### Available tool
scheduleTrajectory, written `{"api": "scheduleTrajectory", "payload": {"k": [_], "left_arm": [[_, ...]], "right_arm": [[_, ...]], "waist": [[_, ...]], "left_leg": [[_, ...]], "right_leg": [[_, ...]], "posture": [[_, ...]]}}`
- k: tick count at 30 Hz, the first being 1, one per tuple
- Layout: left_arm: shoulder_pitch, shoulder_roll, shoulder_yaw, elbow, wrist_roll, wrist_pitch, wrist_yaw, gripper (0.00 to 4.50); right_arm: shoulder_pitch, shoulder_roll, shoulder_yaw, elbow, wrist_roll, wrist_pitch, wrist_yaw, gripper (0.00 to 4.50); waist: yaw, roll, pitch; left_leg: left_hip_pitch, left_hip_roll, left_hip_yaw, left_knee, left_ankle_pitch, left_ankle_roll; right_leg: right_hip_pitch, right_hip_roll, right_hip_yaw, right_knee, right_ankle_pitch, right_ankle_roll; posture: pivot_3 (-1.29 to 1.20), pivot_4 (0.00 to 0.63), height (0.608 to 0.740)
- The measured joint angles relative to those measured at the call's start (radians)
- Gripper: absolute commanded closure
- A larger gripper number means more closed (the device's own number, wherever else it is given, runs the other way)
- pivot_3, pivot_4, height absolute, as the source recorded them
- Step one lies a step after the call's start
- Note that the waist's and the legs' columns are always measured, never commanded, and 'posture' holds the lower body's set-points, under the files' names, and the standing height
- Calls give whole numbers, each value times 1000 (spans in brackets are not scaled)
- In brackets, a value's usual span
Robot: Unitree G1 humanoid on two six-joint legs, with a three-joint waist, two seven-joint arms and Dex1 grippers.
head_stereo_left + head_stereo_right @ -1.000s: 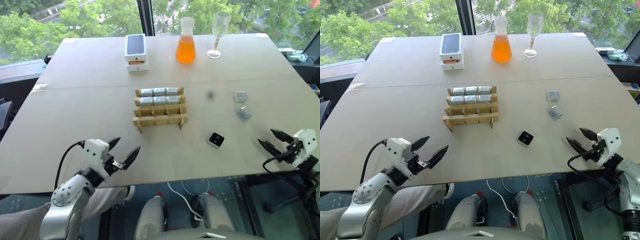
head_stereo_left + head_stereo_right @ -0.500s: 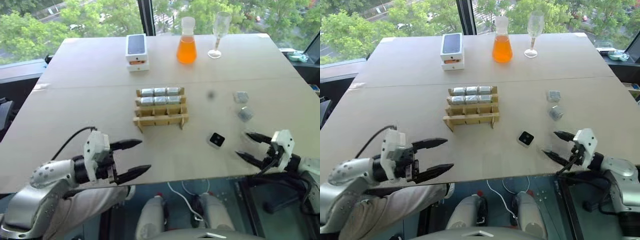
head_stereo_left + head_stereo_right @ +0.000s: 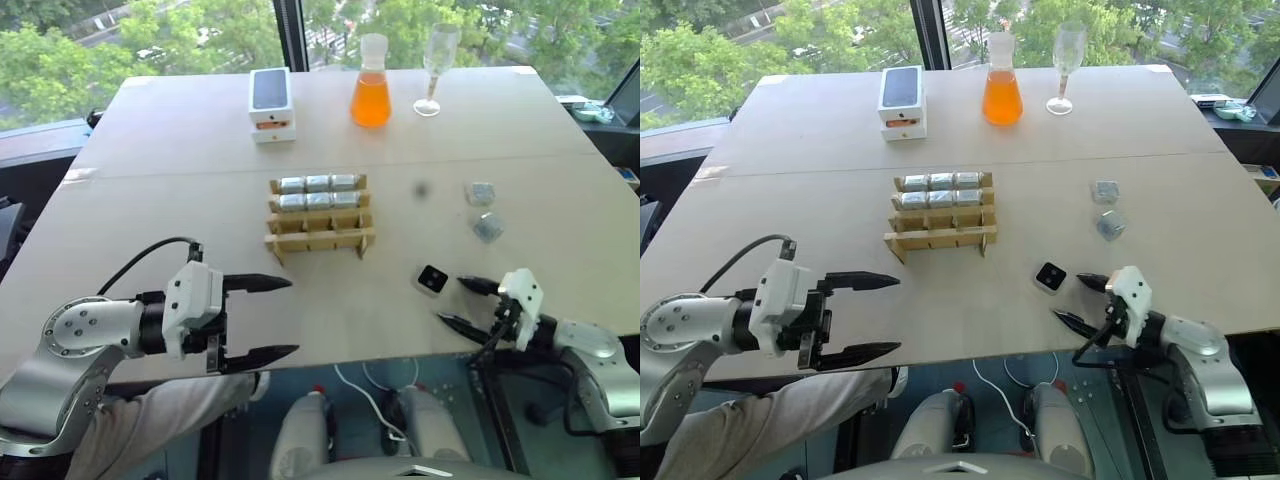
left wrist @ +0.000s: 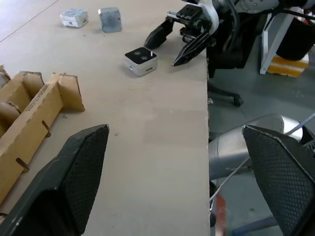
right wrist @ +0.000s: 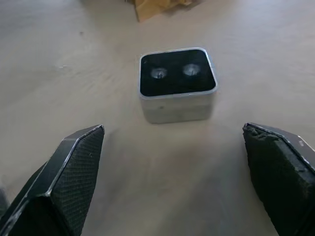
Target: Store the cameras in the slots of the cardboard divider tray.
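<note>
Right gripper (image 3: 462,302) has swung in, jaws wide, to the black-faced camera (image 3: 432,279) at its 10 o'clock; straddle squarely before closing; left gripper (image 3: 262,318) open, idle.

An upper-floor lab or office test space: a plain counter (image 3: 150,200) stands against tall windows (image 3: 200,30) over treetops, with cables (image 3: 375,400) and a chair base (image 4: 224,96) beneath the counter.
</note>
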Motion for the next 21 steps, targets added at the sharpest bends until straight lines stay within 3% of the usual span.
{"api": "scheduleTrajectory", "payload": {"k": [9, 12, 13, 15, 18, 21], "left_arm": [[40, -4, 0, 13, 31, -51, -35, 0], [48, -4, 0, 25, 33, -60, -45, 0], [49, -4, 0, 26, 35, -62, -47, 0], [50, -5, 1, 28, 35, -68, -51, 0], [51, -14, 1, 42, 35, -84, -63, 0], [48, -23, 0, 61, 34, -88, -62, 0]], "right_arm": [[-65, 46, 44, 38, -60, -26, -50, 28], [-81, 54, 45, 59, -64, -42, -50, 636], [-83, 56, 45, 63, -66, -47, -50, 1160], [-84, 58, 45, 67, -66, -54, -48, 1478], [-84, 59, 46, 67, -66, -63, -43, 2592], [-85, 58, 53, 67, -83, -91, -43, 2586]], "waist": [[1, 0, 0], [1, 0, 0], [1, 0, 0], [1, 0, 0], [1, 0, 0], [1, 0, 0]], "left_leg": [[0, 0, 0, 0, 0, 0], [0, 0, 0, 0, 0, 0], [0, 0, 0, 0, 0, 0], [0, 0, 0, 0, 0, 0], [0, 0, 0, 0, 0, 0], [0, 0, 0, 0, 0, 0]], "right_leg": [[0, 0, 0, 0, 0, 0], [0, 0, 0, 0, 0, 0], [0, 0, 0, 0, 0, 0], [0, 0, 0, 0, 0, 0], [0, 0, 0, 0, 0, 0], [0, 0, 0, 0, 0, 0]], "posture": [[0, 150, 740], [0, 150, 740], [0, 150, 740], [0, 150, 740], [0, 150, 740], [0, 150, 740]]}}
